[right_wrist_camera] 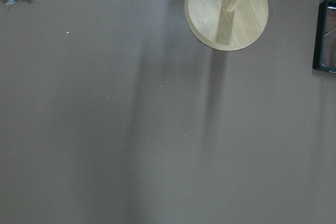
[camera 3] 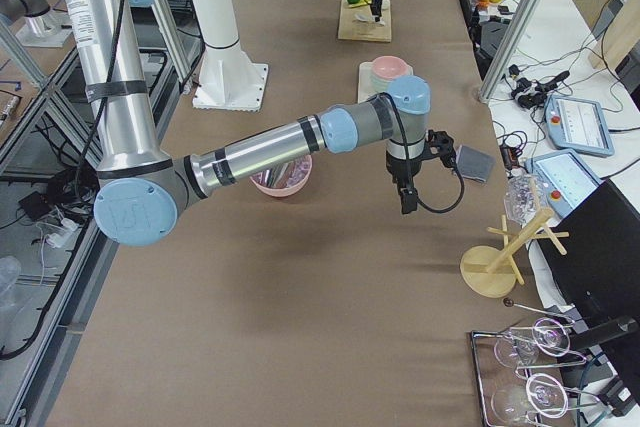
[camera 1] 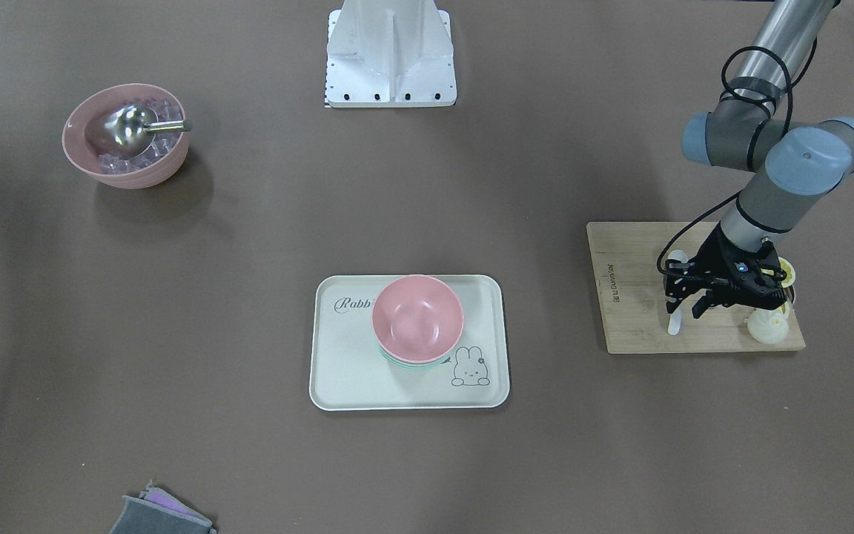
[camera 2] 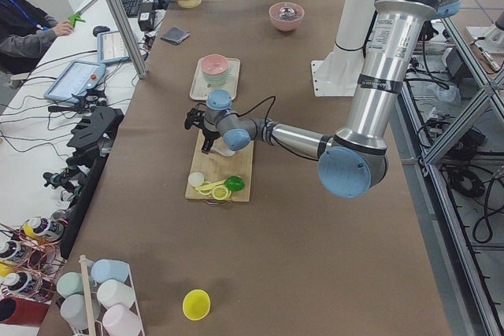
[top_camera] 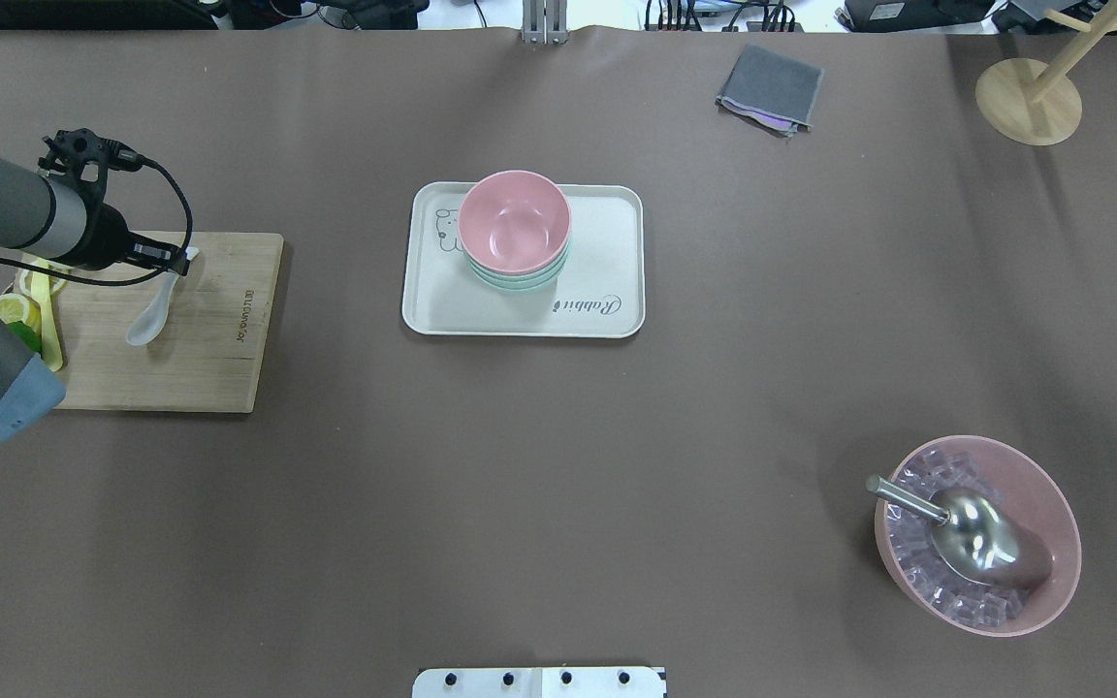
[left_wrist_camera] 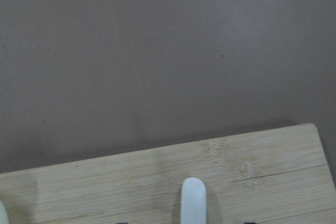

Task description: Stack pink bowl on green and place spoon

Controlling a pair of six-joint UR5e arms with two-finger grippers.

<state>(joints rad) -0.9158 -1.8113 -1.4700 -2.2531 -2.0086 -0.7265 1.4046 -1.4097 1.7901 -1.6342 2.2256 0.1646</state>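
Observation:
A pink bowl [top_camera: 514, 221] sits nested on a green bowl [top_camera: 520, 283] on a cream tray [top_camera: 612, 228]; the stack also shows in the front view [camera 1: 417, 315]. A white spoon [top_camera: 153, 315] lies on a wooden cutting board [top_camera: 219, 359] at the left. My left gripper [top_camera: 175, 260] is low over the spoon's handle end, jaws open on either side of it. The left wrist view shows the handle tip [left_wrist_camera: 192, 198] on the board. My right gripper [camera 3: 407, 199] hangs over bare table near a grey cloth; it is open.
A large pink bowl of ice cubes with a metal scoop [top_camera: 975, 533] stands near right. A folded grey cloth [top_camera: 770, 87] and a wooden stand [top_camera: 1029, 97] are at the far right. Lemon slices [top_camera: 20, 310] lie on the board's left end.

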